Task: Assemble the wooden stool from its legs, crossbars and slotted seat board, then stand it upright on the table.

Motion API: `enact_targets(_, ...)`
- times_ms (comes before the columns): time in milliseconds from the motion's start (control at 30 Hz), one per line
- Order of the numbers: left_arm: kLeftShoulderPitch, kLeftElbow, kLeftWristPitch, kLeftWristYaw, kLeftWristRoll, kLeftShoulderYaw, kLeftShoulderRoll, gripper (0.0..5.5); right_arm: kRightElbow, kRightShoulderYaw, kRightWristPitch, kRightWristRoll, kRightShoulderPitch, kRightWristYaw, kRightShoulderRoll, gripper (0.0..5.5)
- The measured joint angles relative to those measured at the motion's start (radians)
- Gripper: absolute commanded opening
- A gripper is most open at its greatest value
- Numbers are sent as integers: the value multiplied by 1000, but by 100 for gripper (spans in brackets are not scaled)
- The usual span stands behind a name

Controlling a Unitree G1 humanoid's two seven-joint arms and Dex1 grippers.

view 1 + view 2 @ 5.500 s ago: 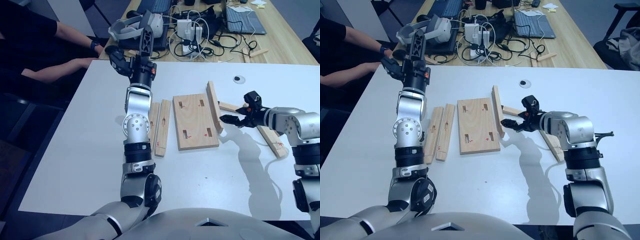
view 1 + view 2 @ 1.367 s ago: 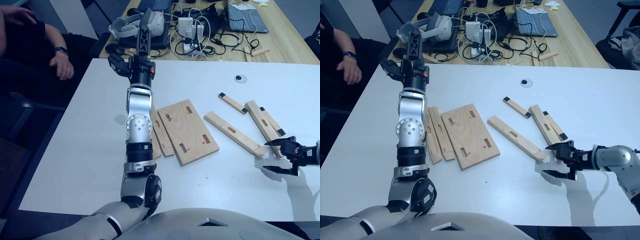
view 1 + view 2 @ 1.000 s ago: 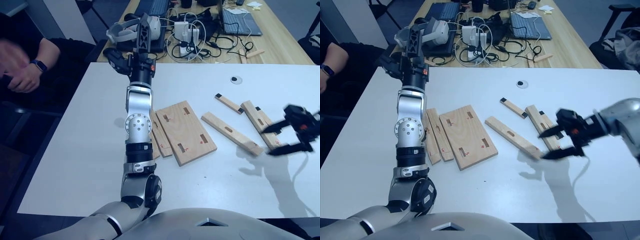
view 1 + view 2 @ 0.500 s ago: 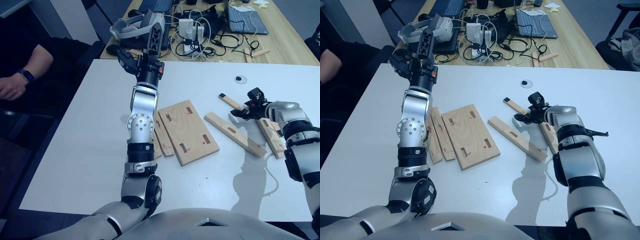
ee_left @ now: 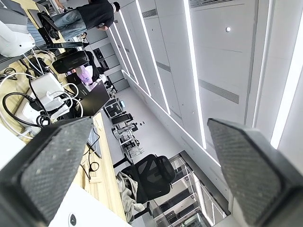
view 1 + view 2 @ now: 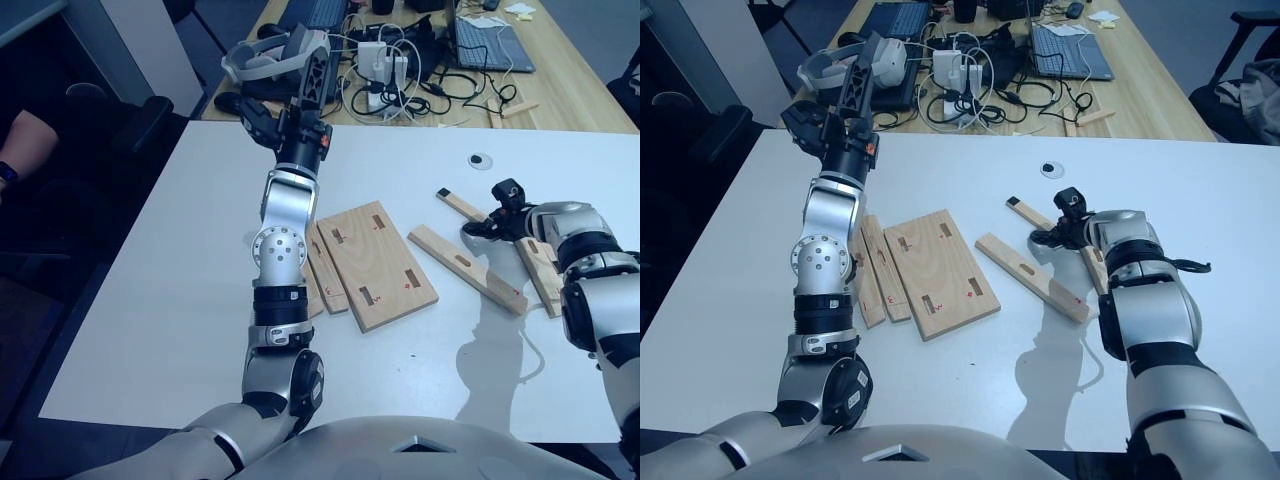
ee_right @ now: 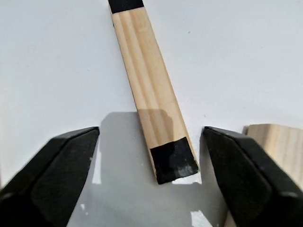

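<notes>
- Crossbar (image 7: pixel 150 90), pale wood with black ends, lay flat on the table (image 6: pixel 200 250), right of the slotted board (image 6: pixel 377 265).
- Right gripper (image 7: pixel 150 137) was spread wide, its fingers either side of one black end, gripping nothing.
- Left gripper (image 5: pixel 149 127) gaped empty, held aloft near the table's far edge.
</notes>
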Motion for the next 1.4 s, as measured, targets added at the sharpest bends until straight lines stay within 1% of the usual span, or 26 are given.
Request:
enact_targets(100,0,0,0,5,0,2,0,448,-14,33,-36,-37,9,27,-2,308)
enact_targets(200,0,0,-1,6,0,9,0,448,-24,37,-48,-47,19,33,0,265)
enact_targets(367,0,0,-2,6,1,11,0,448,-27,8,-42,-38,35,18,10,207)
enact_targets(500,0,0,-2,6,1,15,0,448,-26,-10,-38,-36,38,6,15,149)
enact_targets(567,0,0,-2,6,1,15,0,448,-26,-11,-39,-36,39,-8,16,132)
enact_targets(867,0,0,-2,5,1,18,0,448,-33,-52,-115,-28,62,-61,13,130)
enact_targets(1067,0,4,-2,-3,4,21,0,448,-84,-78,-191,-28,93,-78,-10,129)
enact_targets(1167,0,6,-4,8,38,23,2,448,-191,-87,-236,-28,99,-76,-34,129)
enact_targets(1300,-29,28,-1,24,80,30,16,448,-368,-115,-273,-13,88,-83,-36,129)
enact_targets(1400,-78,37,40,30,93,26,32,448,-558,-138,-359,25,105,-94,-20,129)
